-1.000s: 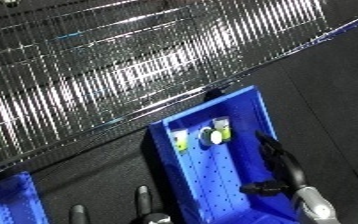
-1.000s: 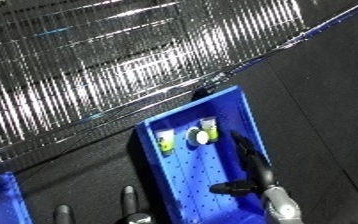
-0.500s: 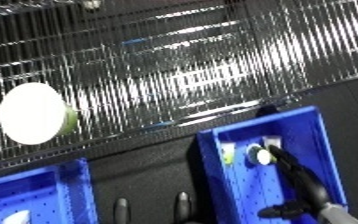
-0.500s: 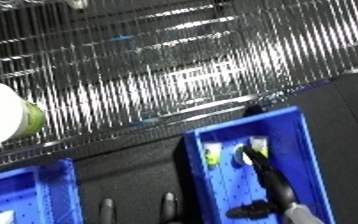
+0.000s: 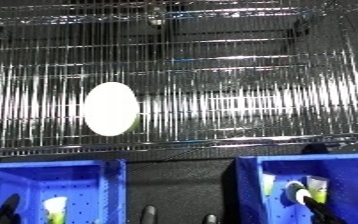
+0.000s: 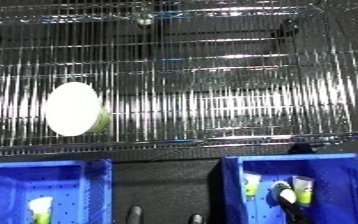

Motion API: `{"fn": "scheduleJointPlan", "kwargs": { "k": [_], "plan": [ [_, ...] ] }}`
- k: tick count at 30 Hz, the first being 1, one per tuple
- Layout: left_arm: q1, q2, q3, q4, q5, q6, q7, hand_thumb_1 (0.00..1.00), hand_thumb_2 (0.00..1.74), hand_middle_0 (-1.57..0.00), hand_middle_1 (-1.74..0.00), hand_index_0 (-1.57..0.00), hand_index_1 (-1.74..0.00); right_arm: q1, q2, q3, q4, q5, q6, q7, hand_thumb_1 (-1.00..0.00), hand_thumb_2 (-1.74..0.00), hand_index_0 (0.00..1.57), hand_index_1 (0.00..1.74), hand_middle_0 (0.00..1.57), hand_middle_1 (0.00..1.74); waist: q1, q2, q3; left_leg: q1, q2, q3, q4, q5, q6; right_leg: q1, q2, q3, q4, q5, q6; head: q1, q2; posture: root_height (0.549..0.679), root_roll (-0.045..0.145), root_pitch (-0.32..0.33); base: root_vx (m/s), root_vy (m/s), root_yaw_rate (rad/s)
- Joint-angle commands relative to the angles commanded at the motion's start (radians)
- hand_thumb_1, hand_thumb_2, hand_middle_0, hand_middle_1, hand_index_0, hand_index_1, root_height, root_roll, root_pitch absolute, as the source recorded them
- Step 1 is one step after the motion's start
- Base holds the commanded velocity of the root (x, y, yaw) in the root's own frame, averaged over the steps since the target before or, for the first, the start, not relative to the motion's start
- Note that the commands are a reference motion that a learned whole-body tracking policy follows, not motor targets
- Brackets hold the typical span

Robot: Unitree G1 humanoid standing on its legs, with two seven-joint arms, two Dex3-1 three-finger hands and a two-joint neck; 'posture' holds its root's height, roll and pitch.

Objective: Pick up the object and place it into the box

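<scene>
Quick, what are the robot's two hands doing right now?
Left hand: only a dark sliver shows over the left blue bin; cannot tell.
Right hand: only partly visible; cannot tell.

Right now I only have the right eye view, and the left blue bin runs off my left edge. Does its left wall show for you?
Observer: Yes. In the left eye view the left bin shows whole across, left wall included, just inside the picture's edge.
Operator: Anything in the corner I can't see?
Observer: A dark shape stands in its lower left corner, beside the yellow-green item. It may be the left hand; I cannot tell.
</scene>
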Motion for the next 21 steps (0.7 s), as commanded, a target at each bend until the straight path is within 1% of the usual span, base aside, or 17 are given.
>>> {"fn": "scheduleJointPlan", "kwargs": {
  "k": [5, 8, 12, 16, 21],
  "plan": [
    [0.008, 0.0, -0.009, -0.051, -0.02, -0.015, -0.03, 0.0, 0.0, 0.0, 0.0, 0.0, 0.0, 0.017, 0.018, -0.006, 0.027, 0.023, 0.005, -0.002, 0.0, 0.0, 0.0, 0.0, 0.0, 0.0, 0.018, -0.009, 0.005, -0.007, -0.005, -0.008, 0.015, -0.009, 0.0028, 0.006, -0.0013, -0.009, 0.0, -0.001, -0.0002, -0.083, -0.011, 0.649, 0.049, 0.054, 0.013, -0.029, 0.089],
    [0.015, 0.001, -0.016, -0.087, -0.015, -0.031, -0.046, 0.0, 0.0, 0.0, 0.0, 0.0, 0.0, 0.029, 0.024, -0.011, 0.034, 0.031, 0.0, -0.001, 0.0, 0.0, 0.0, 0.0, 0.0, 0.0, 0.028, -0.014, 0.009, -0.011, -0.007, -0.012, 0.023, -0.014, 0.0043, 0.009, -0.0049, -0.015, 0.003, -0.002, 0.0002, -0.112, -0.025, 0.648, 0.047, 0.052, 0.012, -0.031, 0.083],
    [0.026, 0.009, -0.028, -0.141, 0.005, -0.06, -0.059, 0.0, 0.0, 0.0, 0.0, 0.0, 0.0, 0.042, 0.031, -0.017, 0.04, 0.042, -0.004, 0.0, 0.0, 0.0, 0.0, 0.0, 0.0, 0.0, 0.043, -0.02, 0.011, -0.014, -0.009, -0.017, 0.023, -0.016, 0.0053, 0.011, -0.0093, -0.025, 0.008, -0.004, 0.0013, -0.124, -0.041, 0.648, 0.044, 0.052, 0.006, -0.029, 0.079],
    [0.037, 0.027, -0.043, -0.217, 0.012, -0.096, -0.067, 0.0, 0.0, 0.0, 0.0, 0.0, 0.0, 0.05, 0.038, -0.018, 0.044, 0.051, -0.011, -0.001, 0.0, 0.0, 0.0, 0.0, 0.0, 0.0, 0.056, -0.024, 0.011, -0.015, -0.01, -0.023, 0.015, -0.015, 0.0038, 0.013, -0.0132, -0.033, 0.007, -0.006, 0.0028, -0.117, -0.062, 0.648, 0.042, 0.055, -0.01, -0.023, 0.07],
    [0.059, 0.067, -0.051, -0.381, -0.008, -0.142, -0.065, 0.0, 0.0, 0.0, 0.0, 0.0, 0.0, 0.074, 0.032, -0.025, 0.042, 0.07, -0.019, -0.001, 0.0, 0.0, 0.0, 0.0, 0.0, 0.0, 0.072, -0.022, 0.011, -0.014, -0.013, -0.031, 0.009, -0.018, 0.0027, 0.017, -0.0223, -0.043, 0.004, -0.006, 0.004, -0.081, -0.086, 0.649, 0.042, 0.055, 0.0, -0.011, 0.091]
  ]
}}
